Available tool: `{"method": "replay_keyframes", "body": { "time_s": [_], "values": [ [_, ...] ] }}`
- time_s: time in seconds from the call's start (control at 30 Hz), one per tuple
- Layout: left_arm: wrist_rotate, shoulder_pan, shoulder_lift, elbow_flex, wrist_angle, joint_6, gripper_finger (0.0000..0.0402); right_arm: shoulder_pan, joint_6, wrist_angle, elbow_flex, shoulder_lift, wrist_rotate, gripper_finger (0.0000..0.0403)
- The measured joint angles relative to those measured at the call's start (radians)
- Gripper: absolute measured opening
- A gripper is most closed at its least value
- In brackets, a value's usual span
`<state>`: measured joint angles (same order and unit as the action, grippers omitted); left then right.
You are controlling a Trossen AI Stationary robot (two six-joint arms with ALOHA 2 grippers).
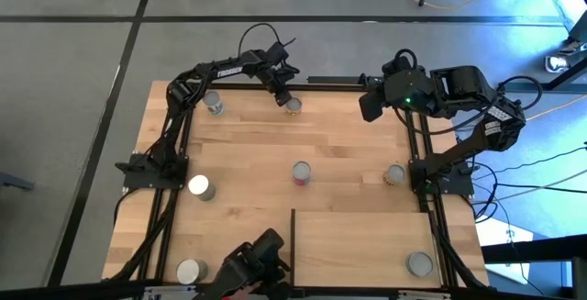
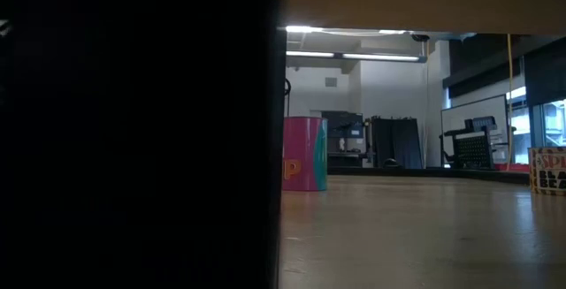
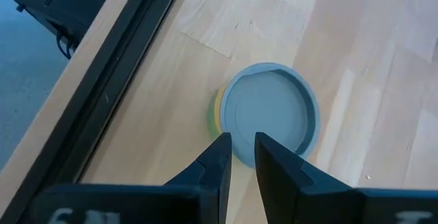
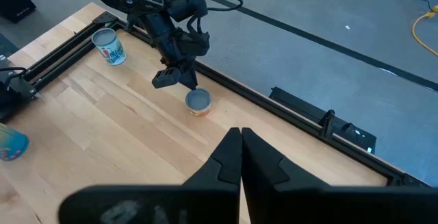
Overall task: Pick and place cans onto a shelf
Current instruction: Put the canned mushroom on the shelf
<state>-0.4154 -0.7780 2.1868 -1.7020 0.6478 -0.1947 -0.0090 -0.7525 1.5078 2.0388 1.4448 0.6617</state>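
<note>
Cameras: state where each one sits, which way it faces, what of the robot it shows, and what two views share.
High view: overhead, looking straight down; both arms, cans, shelf.
Low view: table height, looking level into the room; left half blocked dark, no arm visible.
Left wrist view: on the left arm, looking down past the left hand at a can.
Right wrist view: on the right arm, behind the shut right hand, facing the left arm.
Shared: that can shows in both wrist views.
</note>
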Motion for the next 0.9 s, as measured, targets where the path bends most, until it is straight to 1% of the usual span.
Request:
{"method": "replay_keyframes", "body": {
  "time_s": [0.13,0.3,0.37,0.47,0.57,0.6,0.7,0.77,0.9],
  "values": [
    [-0.025,0.000,0.000,0.000,0.006,0.000,0.0047,0.000,0.000,0.000,0.000,0.000,0.000,0.0005],
    [-0.023,-0.005,0.000,-0.001,0.006,0.000,0.0010,0.000,0.000,0.000,0.000,0.000,0.000,0.0005],
    [-0.021,-0.005,0.000,-0.001,0.006,0.000,0.0003,0.000,0.000,0.000,0.000,0.000,0.000,0.0005],
    [0.004,-0.003,0.000,-0.001,0.006,0.001,0.0009,0.000,0.000,0.000,0.000,0.000,0.000,0.0005],
    [0.085,0.009,0.000,-0.001,0.002,-0.001,0.0018,0.000,0.001,0.000,0.000,0.000,0.000,0.0005],
    [0.096,0.012,0.000,-0.001,0.002,-0.004,0.0021,0.000,0.001,0.000,0.000,0.000,0.000,0.0005],
    [0.089,0.018,0.000,-0.001,0.002,-0.024,0.0033,0.000,0.001,0.000,0.000,0.000,0.001,0.0005],
    [0.082,0.021,-0.001,-0.001,0.002,-0.011,0.0040,0.000,0.001,0.000,0.000,0.000,0.001,0.0005],
    [0.086,0.021,-0.001,-0.001,-0.002,0.001,0.0044,0.000,-0.002,0.000,0.000,0.000,0.002,0.0005]
  ]
}}
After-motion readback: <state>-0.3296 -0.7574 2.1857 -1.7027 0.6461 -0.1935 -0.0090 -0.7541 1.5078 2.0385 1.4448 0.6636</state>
